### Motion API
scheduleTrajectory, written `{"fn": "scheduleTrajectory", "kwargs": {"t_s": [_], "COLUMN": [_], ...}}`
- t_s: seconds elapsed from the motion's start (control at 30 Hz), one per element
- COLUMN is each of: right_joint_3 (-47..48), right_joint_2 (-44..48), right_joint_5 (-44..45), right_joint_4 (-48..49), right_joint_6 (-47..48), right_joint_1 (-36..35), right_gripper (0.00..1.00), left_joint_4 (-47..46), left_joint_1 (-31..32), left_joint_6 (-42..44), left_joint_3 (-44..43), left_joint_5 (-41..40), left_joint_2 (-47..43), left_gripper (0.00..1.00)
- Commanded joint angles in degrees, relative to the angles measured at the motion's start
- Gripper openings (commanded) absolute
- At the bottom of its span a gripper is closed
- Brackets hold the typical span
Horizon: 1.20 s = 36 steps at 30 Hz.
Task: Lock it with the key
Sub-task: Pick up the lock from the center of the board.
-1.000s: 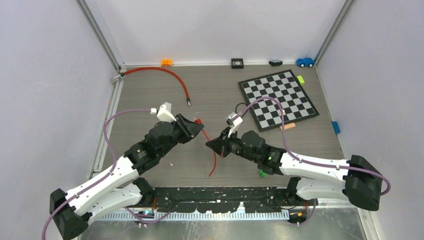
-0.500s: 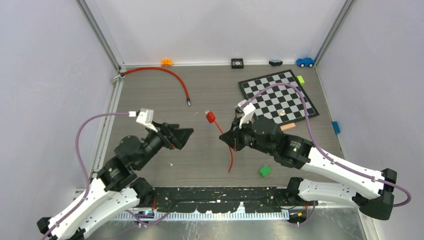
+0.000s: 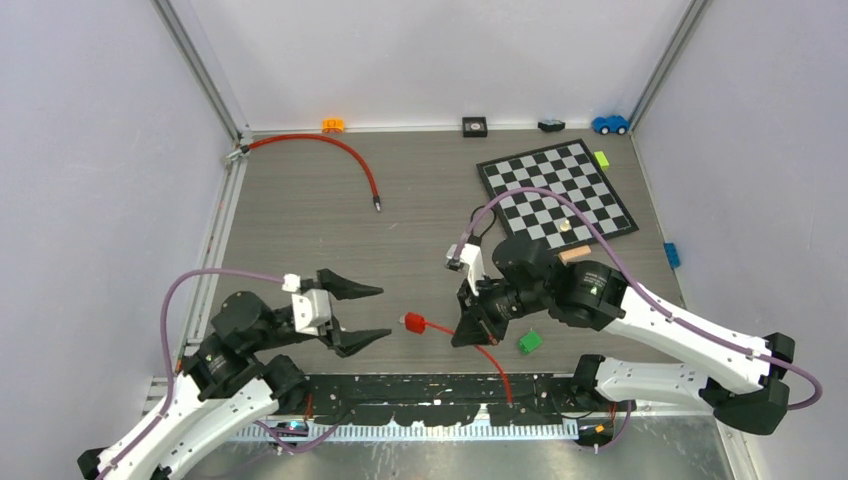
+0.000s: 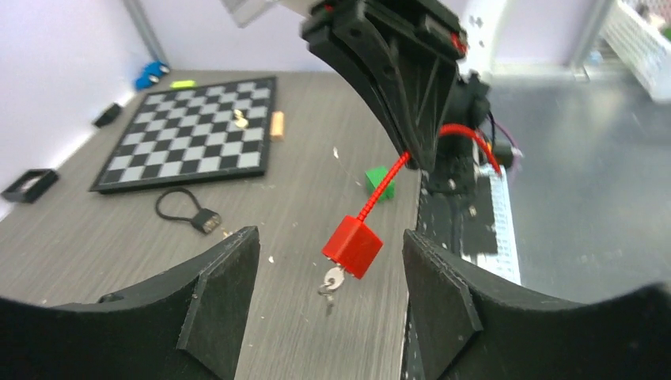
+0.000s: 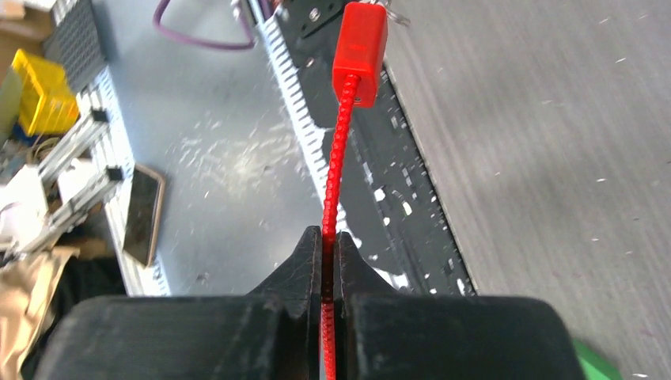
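Observation:
A red cable lock hangs in the air. Its red block body [image 3: 412,322] points at my left gripper, and its red ribbed cable [image 3: 492,362] trails toward the near edge. A small silver key [image 4: 332,280] hangs from the body [image 4: 353,246]. My right gripper [image 3: 467,336] is shut on the cable [image 5: 339,150] a short way behind the body [image 5: 360,43]. My left gripper [image 3: 384,313] is wide open and empty. Its fingertips [image 4: 252,237] stop just short of the lock body.
A chessboard [image 3: 555,198] lies at the back right with a small piece on it. A green block [image 3: 529,342] sits by my right arm. A small black padlock with a loop [image 4: 190,215] lies on the table. A red hose [image 3: 345,152] curves at the back left. Small toys line the back wall.
My right gripper has carried the lock toward the near edge and turned its body to the left. My left arm has pulled back and up, and its jaws have opened wide.

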<state>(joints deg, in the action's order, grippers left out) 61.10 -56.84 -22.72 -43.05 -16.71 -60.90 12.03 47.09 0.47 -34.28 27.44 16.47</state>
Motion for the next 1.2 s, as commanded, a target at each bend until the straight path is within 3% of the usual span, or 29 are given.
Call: {"fn": "scheduleTrajectory", "kwargs": {"t_s": [0.0,0.17,0.53,0.97,1.07,1.17], "right_joint_3": [4.2,5.6,5.6,4.1,4.0,4.1], "right_joint_2": [-1.2,-2.8,-3.7,-2.9,-3.5,-4.0], "right_joint_5": [-10.7,-11.7,-9.4,-9.1,-9.1,-9.1], "right_joint_4": [-3.7,-5.5,-3.6,-1.2,-1.4,-1.8], "right_joint_6": [4.2,6.1,5.8,6.5,6.9,7.2], "right_joint_1": [0.0,0.0,-0.2,-0.4,-0.4,-0.4], "right_gripper": [0.01,0.01,0.01,0.01,0.01,0.01], "left_joint_4": [6.9,7.3,-1.9,-1.0,-0.9,1.0], "left_joint_1": [-0.1,-0.1,-0.1,-0.1,0.0,0.0], "left_joint_6": [9.0,9.0,-4.5,-6.6,-5.5,-3.0], "left_joint_3": [-3.8,-5.2,-3.1,-3.8,-4.2,-5.6], "left_joint_5": [11.9,18.3,18.9,19.2,21.5,25.3], "left_joint_2": [6.1,10.6,15.8,23.8,25.5,27.4], "left_gripper": [0.68,0.67,0.70,0.70,0.66,0.56]}}
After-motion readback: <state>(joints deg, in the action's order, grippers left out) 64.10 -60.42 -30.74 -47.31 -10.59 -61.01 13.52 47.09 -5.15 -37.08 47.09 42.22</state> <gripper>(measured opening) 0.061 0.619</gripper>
